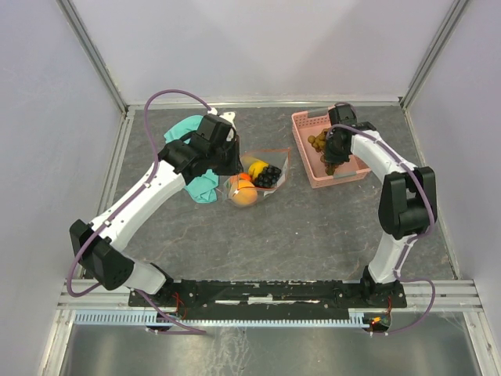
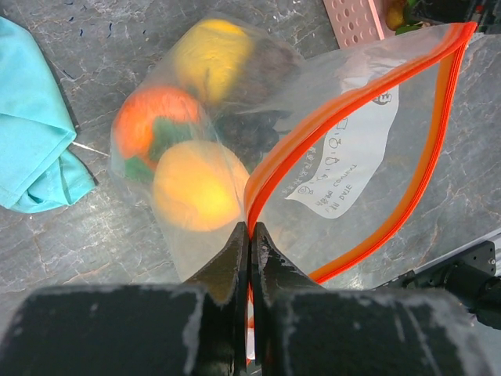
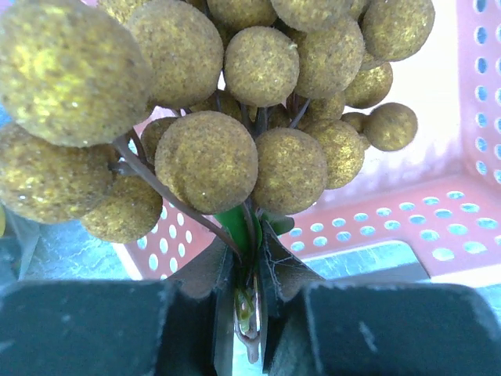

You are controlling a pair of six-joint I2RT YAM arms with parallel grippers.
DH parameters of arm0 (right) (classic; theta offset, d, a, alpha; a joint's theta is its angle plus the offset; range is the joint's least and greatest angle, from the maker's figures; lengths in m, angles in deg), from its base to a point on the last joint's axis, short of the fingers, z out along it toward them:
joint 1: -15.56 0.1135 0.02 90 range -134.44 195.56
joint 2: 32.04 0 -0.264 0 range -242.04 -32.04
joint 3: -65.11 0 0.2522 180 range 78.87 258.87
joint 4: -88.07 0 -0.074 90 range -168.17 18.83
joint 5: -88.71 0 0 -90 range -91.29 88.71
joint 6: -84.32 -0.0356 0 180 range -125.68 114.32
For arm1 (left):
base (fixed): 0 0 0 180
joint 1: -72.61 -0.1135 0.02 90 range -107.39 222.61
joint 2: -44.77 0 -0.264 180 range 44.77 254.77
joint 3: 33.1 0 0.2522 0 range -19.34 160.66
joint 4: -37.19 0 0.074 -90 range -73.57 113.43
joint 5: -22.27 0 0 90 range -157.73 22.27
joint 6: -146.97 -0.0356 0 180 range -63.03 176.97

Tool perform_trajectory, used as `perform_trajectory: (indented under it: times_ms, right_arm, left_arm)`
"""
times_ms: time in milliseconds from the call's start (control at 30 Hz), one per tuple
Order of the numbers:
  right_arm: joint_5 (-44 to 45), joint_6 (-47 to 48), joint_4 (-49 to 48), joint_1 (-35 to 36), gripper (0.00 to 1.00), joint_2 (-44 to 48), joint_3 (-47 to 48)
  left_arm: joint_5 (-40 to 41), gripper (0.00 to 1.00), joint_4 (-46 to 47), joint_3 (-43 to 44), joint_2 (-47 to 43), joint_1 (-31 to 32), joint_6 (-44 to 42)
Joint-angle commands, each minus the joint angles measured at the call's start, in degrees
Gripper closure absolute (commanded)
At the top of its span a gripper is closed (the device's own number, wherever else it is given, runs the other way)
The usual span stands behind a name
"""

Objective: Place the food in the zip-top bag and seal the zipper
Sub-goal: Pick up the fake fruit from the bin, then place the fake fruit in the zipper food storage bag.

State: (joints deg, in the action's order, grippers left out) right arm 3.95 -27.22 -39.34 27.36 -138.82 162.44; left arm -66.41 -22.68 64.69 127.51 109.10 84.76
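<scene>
The clear zip-top bag (image 1: 262, 174) lies mid-table, mouth gaping toward the pink basket. My left gripper (image 2: 250, 229) is shut on its red-orange zipper (image 2: 344, 106) at the near corner. Inside the bag (image 2: 344, 164) sit a yellow lemon (image 2: 210, 53), two orange fruits (image 2: 196, 186) and a dark grape bunch (image 2: 258, 125). My right gripper (image 3: 252, 244) is shut on the green stem of the brownish-tan berry cluster (image 3: 227, 149), over the basket's near rim. From above, that gripper (image 1: 335, 153) and the cluster (image 1: 318, 142) are inside the basket.
The pink slatted basket (image 1: 305, 122) stands at the back right, its perforated wall (image 3: 407, 223) under the cluster. A teal cloth (image 1: 188, 129) lies behind my left arm, with a fold (image 2: 31, 149) left of the bag. White walls enclose the table.
</scene>
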Motion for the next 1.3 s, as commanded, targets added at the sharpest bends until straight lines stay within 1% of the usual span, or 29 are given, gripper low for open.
perform_trajectory:
  times_ms: [0,233,400,533,633,800,967,1067,1267]
  right_arm:
    - [0.87,1.75,2.73,-0.28,0.98,5.94,4.93]
    - [-3.44,1.73,7.16,-0.29,0.98,11.46,8.79]
    - [-10.08,3.38,10.1,-0.31,0.98,16.0,10.74]
    - [-16.65,1.46,10.62,-0.11,0.98,20.12,11.61]
    - [-22.94,-0.77,8.13,0.11,0.98,23.29,11.07]
    - [-30.05,-5.32,2.07,0.85,0.98,28.67,9.08]
    - [-35.16,-9.13,1.31,2.12,0.98,30.85,9.68]
    - [-39.85,-10.49,-0.83,4.53,0.98,31.86,8.63]
    - [-43.04,-11.2,-2.46,10.68,0.98,32.95,5.54]
  left_arm:
    - [-0.34,0.97,3.58,0.2,-1.82,-0.01,-1.69]
    - [0.52,0.97,5.66,1.17,-1.02,-0.01,-1.92]
    - [0.98,0.97,6.7,2.49,0.33,-0.02,-2.43]
    - [0.6,0.97,8.03,3.04,1.05,0.03,-2.26]
    - [0.07,0.97,9.1,2.85,1.41,-0.02,-2.0]
    - [-0.81,0.97,9.37,3.41,2.49,-0.02,-1.95]
    - [-0.97,0.97,9.45,4.44,3.18,-0.05,-1.23]
    - [-1.41,0.97,9.46,5.09,3.87,-0.06,-0.77]
    - [-2.14,0.97,9.67,6.28,5.03,-0.1,0.28]
